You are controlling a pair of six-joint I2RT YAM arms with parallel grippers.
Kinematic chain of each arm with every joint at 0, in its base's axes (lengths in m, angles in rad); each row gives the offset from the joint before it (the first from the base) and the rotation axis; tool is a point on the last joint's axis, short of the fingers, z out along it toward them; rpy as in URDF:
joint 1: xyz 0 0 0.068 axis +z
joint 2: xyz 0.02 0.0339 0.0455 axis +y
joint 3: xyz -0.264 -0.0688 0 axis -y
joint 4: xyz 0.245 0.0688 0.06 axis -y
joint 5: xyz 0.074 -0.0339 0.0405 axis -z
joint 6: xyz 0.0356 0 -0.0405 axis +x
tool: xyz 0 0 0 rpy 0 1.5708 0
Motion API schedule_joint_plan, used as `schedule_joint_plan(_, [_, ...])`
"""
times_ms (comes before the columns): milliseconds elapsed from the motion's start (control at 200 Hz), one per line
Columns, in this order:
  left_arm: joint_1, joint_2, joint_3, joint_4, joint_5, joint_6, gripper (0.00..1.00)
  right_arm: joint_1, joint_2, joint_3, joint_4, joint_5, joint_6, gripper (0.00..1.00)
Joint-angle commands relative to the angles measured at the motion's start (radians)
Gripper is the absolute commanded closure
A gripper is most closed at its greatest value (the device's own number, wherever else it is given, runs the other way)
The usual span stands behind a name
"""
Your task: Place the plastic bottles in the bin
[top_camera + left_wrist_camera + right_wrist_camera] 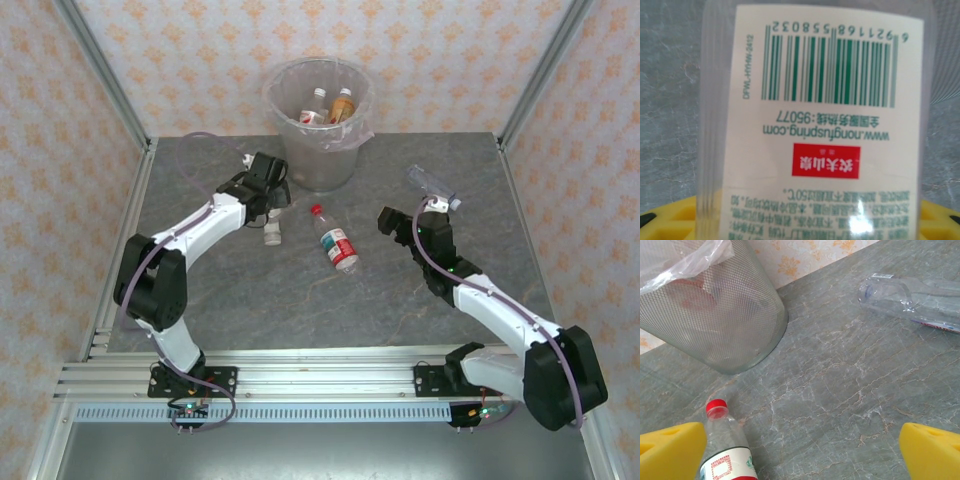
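Observation:
The bin (318,150), lined with a clear bag, stands at the back of the table and holds two bottles (330,107), one of them amber. My left gripper (266,208) is just in front of it, shut on a white-capped bottle (272,234). That bottle's white label with a green barcode (825,125) sits between the yellow pads (665,222). A red-capped bottle (336,242) (727,450) lies mid-table. A clear bottle (432,184) (912,300) lies to the right. My right gripper (412,212) (800,455) hangs open between these two, with nothing in it.
The bin's mesh-textured wall (715,325) rises close on the left of the right wrist view. Aluminium frame posts (105,75) and patterned walls close in the table on three sides. Bare grey marble (300,310) lies in front of the bottles.

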State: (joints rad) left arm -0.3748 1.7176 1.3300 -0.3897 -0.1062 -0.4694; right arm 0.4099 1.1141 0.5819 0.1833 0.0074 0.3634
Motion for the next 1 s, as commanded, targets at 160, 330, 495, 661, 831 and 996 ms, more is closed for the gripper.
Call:
schedule_joint_plan(160, [0.004,-0.130,-0.007,0.046,-0.159,0.004,1.00,0.006,0.009,0.030,0.018,-0.012,-0.002,0.01])
schedule_joint_plan(330, [0.004,-0.193,0.012,0.089,-0.168,0.015,1.00,0.007,0.005,0.030,0.018,-0.017,-0.007,0.01])
schedule_joint_plan(495, [0.004,-0.235,0.035,0.136,-0.137,0.006,1.00,0.007,0.006,0.028,0.024,-0.026,-0.008,0.01])
schedule_joint_plan(661, [0.004,-0.248,0.096,0.184,-0.099,0.025,1.00,0.006,0.003,0.028,0.037,-0.059,-0.013,0.01])
schedule_joint_plan(831, [0.004,-0.237,0.155,0.227,-0.048,0.004,1.00,0.006,-0.007,0.015,0.079,-0.127,-0.015,0.01])
schedule_joint_plan(996, [-0.001,-0.231,0.171,0.319,0.002,-0.012,1.00,0.006,-0.023,0.003,0.116,-0.203,-0.027,0.01])
